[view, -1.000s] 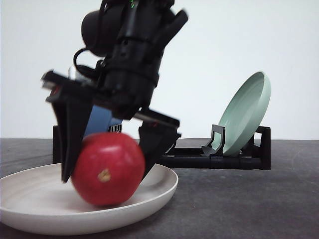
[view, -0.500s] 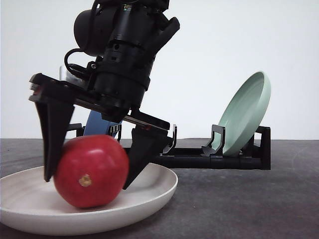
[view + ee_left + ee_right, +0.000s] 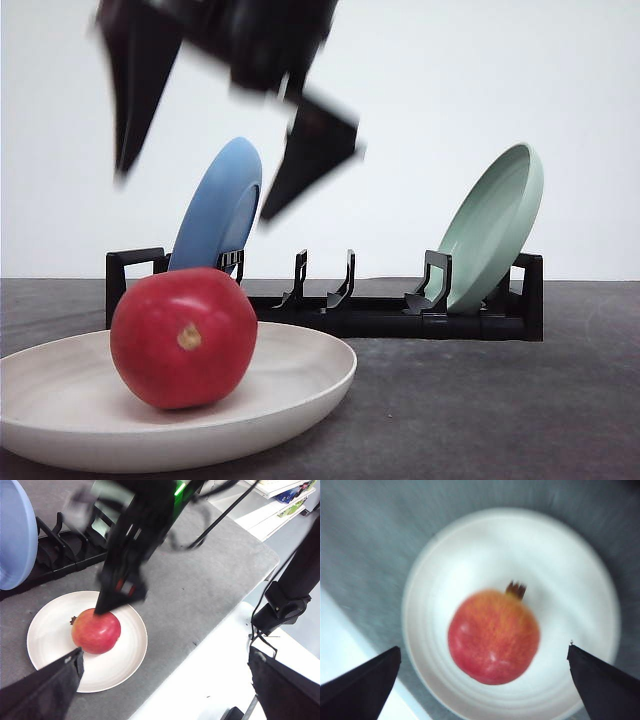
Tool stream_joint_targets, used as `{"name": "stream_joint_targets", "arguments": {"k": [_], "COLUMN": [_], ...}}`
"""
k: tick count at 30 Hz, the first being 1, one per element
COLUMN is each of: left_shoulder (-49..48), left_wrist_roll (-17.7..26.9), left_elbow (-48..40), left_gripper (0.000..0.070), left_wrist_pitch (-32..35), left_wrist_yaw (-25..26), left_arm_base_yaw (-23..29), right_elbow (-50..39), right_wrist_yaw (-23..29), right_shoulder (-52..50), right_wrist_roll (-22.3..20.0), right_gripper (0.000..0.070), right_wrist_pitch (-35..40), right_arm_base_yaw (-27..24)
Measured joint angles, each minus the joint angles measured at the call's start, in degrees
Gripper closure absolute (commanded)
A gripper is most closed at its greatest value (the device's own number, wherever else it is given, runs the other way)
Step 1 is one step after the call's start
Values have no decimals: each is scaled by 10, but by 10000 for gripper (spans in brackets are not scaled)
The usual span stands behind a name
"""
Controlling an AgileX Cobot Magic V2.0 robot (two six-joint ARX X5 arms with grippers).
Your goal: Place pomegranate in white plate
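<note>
You have the pomegranate (image 3: 183, 338) resting free in the white plate (image 3: 300, 390), left of its centre, so the placing looks done; only the retreat remains. Your right gripper (image 3: 215, 165) hangs spread wide and empty, above the fruit. A second ago its fingers flanked the fruit; now it has risen clear. Your left gripper (image 3: 165, 690) is open, empty.
</note>
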Motion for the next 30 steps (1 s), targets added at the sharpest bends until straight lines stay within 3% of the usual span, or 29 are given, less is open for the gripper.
{"name": "stream_joint_targets", "arguments": {"k": [7, 17, 24, 30], "left_shoulder": [0, 0, 0, 0], "left_wrist_roll": [0, 0, 0, 8], "left_elbow": [0, 0, 0, 0], "left_gripper": [64, 64, 65, 65], "left_wrist_pitch": [0, 5, 34, 59], "left_wrist_yaw": [0, -32, -52, -62], "left_arm_base_yaw": [0, 0, 0, 0], "right_elbow": [1, -32, -159, -293], "right_wrist_yaw": [52, 188, 265, 274], "right_shoulder": [-149, -405, -596, -755], "right_wrist_roll": [-17, -30, -27, -23], "right_gripper": [0, 0, 0, 0], "right_wrist_pitch": [-63, -134, -92, -1], "right_arm_base_yaw": [-3, -3, -3, -3]}}
